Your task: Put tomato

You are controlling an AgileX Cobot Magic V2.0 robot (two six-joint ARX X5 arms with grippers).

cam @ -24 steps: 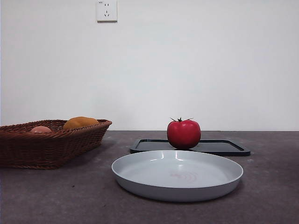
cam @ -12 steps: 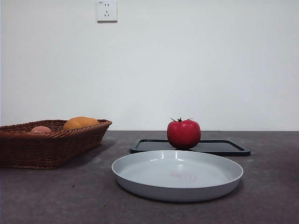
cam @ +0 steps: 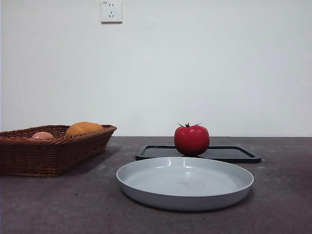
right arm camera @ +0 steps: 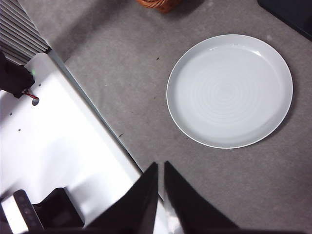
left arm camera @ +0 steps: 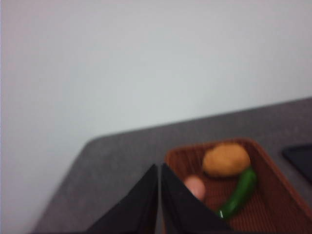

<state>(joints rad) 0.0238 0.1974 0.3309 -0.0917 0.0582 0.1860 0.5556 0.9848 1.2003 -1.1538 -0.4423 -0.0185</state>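
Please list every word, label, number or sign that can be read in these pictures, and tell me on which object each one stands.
Wall socket: a tiny dark mark at its top corner, too small to read.
Tomato, gray plate, black tray, basket: no text on any of them.
Nothing readable in either wrist view.

basket [cam: 29, 156] cut off at front view's edge, left wrist view blurred, black tray [right arm camera: 292, 12] cropped

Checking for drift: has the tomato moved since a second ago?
No. The tomato sits at the same spot on the black tray, behind the grey plate.
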